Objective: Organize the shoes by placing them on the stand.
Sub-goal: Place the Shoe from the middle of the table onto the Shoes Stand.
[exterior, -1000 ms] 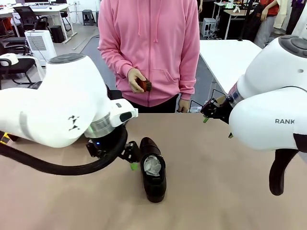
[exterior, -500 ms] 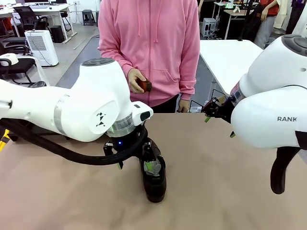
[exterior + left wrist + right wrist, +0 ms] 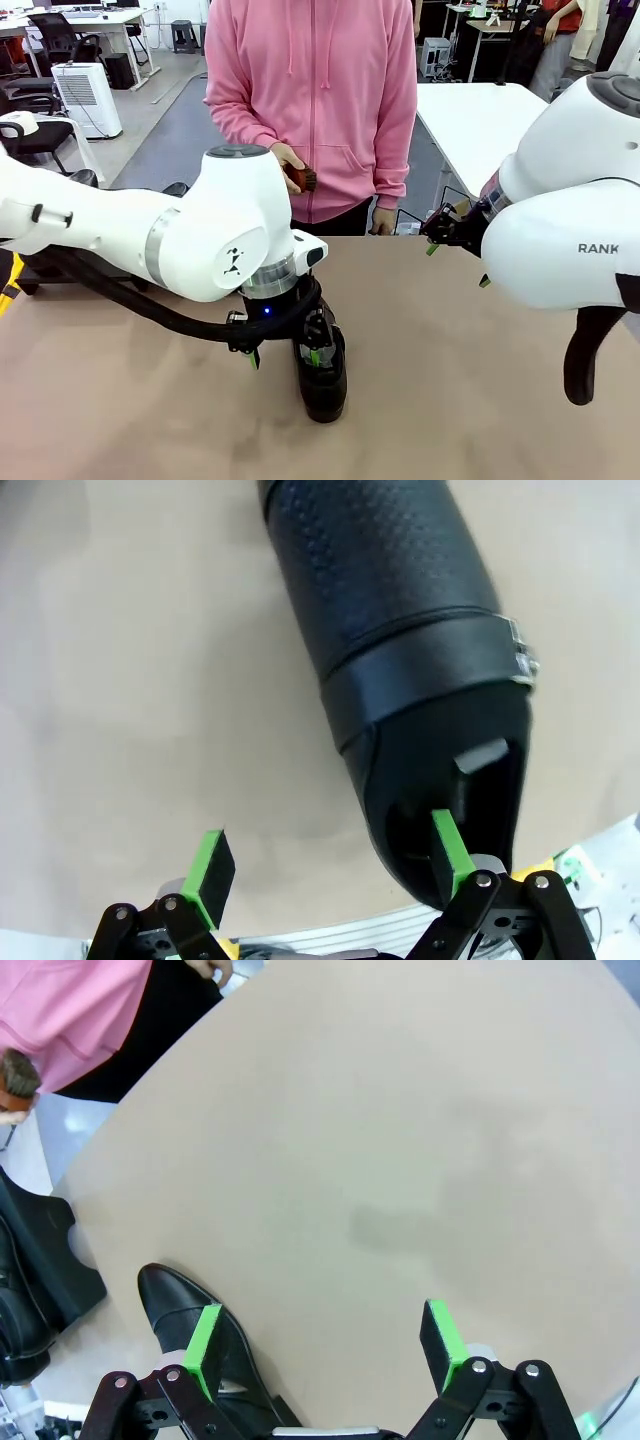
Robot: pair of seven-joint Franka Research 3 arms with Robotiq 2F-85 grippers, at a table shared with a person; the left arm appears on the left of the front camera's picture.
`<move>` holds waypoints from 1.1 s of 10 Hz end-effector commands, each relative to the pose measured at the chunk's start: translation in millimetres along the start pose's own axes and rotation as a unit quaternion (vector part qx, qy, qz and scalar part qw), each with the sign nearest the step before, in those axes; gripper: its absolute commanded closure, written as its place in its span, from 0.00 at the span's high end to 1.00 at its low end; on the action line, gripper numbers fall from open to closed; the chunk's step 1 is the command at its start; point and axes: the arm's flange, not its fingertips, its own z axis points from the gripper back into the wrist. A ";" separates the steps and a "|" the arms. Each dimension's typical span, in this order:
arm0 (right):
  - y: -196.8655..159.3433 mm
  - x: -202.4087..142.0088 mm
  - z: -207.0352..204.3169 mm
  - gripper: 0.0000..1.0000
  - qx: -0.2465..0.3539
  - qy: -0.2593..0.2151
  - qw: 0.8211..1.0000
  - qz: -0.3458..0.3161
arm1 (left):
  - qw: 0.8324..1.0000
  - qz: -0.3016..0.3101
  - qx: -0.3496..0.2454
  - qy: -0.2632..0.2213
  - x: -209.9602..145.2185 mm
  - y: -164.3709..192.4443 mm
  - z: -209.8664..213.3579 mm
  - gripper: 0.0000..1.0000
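Counted on the tan table (image 3: 480, 400):

- Black glossy shoes — one in the front view, shoe (image 3: 322, 372), lying under the left arm; same shoe close up in the left wrist view. Same shoe (image 3: 195, 1310) again in the right wrist view, beside that gripper's fingers.
- Robot arms — two, white.
- Grippers — two: left gripper (image 3: 330, 865) and right gripper (image 3: 325, 1345), each with two green pads, four pads in all.
- Persons at the far side — one, in a pink top.
- Hands of that person seen — two.
- Brown brush (image 3: 303, 178) — one, held in a hand.
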 end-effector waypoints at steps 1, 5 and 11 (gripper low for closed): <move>0.3 2.7 0.2 1.00 0.009 0.005 1.000 0.009 | 0.999 0.026 0.019 0.005 10.6 -9.9 -11.2 1.00; 0.3 2.7 0.2 1.00 0.009 0.005 1.000 0.009 | 1.000 0.024 0.011 0.003 14.4 -6.8 -18.6 0.63; 0.3 2.7 0.2 1.00 0.009 0.005 1.000 0.009 | 1.000 0.005 0.000 0.002 13.3 -9.1 -19.2 0.00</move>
